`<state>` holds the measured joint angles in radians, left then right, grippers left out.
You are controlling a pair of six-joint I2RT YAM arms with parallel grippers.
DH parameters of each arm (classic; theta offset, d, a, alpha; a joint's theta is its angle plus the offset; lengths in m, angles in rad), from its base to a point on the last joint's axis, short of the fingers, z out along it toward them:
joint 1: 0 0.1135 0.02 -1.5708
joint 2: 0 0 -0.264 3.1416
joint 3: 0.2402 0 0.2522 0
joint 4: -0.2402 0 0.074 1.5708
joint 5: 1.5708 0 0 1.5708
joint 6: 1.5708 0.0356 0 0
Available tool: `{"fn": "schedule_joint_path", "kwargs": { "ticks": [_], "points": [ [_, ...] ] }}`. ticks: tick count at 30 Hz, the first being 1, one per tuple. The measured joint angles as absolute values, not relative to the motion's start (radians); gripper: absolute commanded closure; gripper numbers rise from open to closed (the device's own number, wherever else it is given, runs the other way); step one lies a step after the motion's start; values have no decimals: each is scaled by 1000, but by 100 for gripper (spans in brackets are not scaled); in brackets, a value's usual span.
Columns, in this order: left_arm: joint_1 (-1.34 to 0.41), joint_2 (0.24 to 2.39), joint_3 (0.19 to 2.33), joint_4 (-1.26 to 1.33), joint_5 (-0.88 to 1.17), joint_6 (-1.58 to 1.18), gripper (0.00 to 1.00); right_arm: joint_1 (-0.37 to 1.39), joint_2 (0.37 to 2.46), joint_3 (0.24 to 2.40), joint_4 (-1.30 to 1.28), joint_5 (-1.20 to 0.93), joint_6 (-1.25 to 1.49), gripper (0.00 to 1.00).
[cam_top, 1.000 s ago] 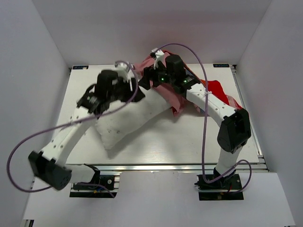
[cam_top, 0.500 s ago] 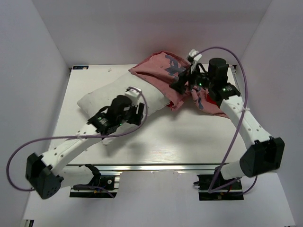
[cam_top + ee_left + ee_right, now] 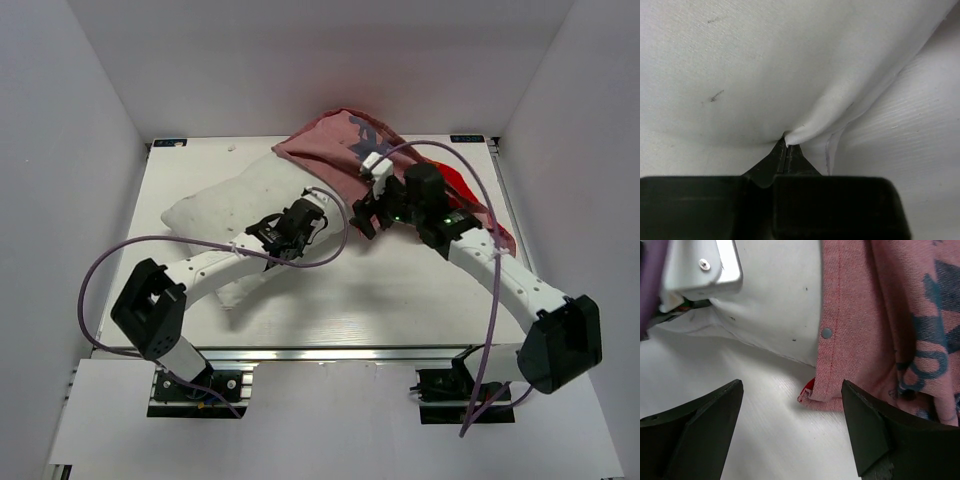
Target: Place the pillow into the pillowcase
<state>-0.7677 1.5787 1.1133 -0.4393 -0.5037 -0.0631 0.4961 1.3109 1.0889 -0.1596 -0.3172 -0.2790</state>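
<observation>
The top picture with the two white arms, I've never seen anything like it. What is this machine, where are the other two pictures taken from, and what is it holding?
It is two robot arms bolted at the near edge of a table, seen by a camera above and behind them. The other two pictures come from a small camera on each wrist, looking past that arm's own fingers. On the table lies a white pillow, one end under the edge of a pink-and-red pillowcase. The left arm's fingers are pinched shut on a fold of the pillow. The right arm's fingers are spread open, holding nothing, by the pillowcase's edge.
</observation>
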Motion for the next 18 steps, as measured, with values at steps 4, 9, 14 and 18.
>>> {"fn": "schedule_joint_path", "kwargs": {
  "ticks": [4, 9, 14, 18],
  "points": [
    [-767, 1559, 1113, -435, -501, -83, 100, 562, 1409, 1100, -121, -181, -303, 17],
    [-766, 1491, 1114, -441, -471, -110, 100, 585, 1618, 1200, -95, 18, -321, 18],
    [-760, 1407, 1121, -448, -448, -136, 100, 585, 1732, 1284, -98, 155, -353, 62],
    [-758, 1372, 1121, -460, -437, -155, 100, 583, 1752, 1322, -117, 158, -375, 99]
  ]
}}
